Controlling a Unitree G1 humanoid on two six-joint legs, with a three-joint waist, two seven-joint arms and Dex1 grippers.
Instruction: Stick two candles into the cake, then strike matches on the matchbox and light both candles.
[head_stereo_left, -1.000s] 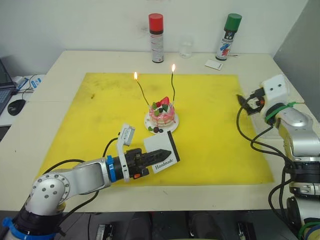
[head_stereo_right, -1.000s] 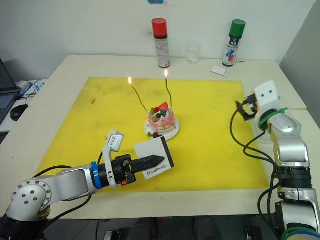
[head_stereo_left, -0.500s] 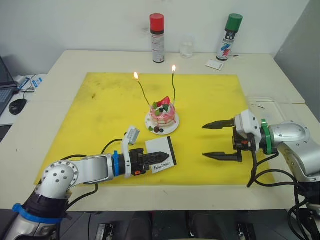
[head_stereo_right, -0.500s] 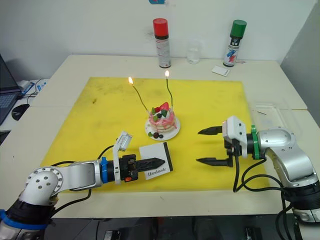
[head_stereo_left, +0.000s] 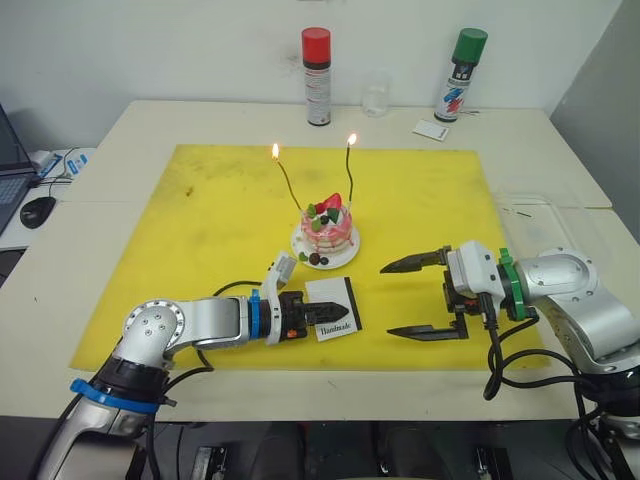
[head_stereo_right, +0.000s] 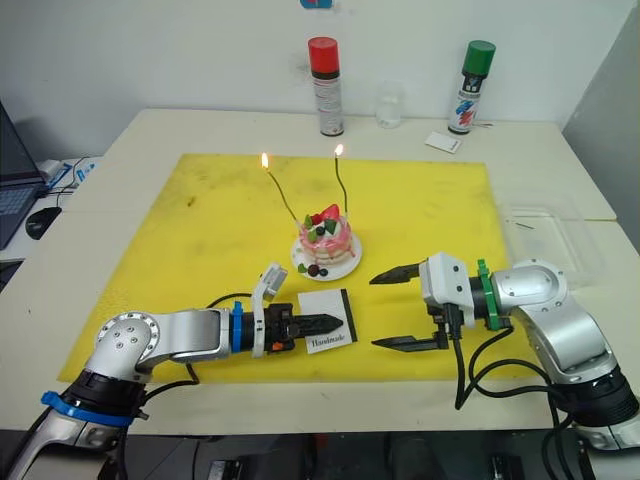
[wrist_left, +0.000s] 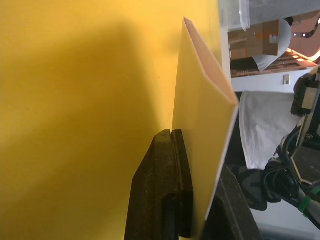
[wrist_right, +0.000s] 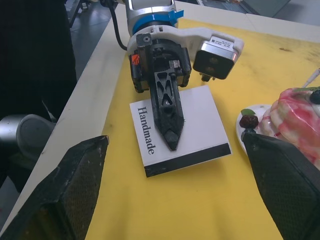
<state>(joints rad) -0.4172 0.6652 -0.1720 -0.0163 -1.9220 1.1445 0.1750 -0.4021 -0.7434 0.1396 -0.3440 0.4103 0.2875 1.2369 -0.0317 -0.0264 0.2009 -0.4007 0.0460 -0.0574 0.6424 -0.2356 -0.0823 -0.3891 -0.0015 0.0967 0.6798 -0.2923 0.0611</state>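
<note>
The pink-and-white cake stands on its small white plate in the middle of the yellow mat. Two thin green candles stand in it, the left candle and the right candle, both with a flame on top. My left gripper is shut on the white "Handmade" matchbox, low over the mat in front of the cake. The right wrist view shows one black finger lying across the matchbox. My right gripper stands wide open just right of the box, holding nothing. A short dark stick, perhaps one of the matches, lies in the clear tray.
A red-capped spray can, a small glass, a green-capped spray can and a white card stand along the table's far edge. A clear tray sits right of the mat. A computer mouse lies far left.
My right arm swung in from the table's right side with its gripper open and now sits near the matchbox. The left gripper lowered the matchbox toward the mat.
</note>
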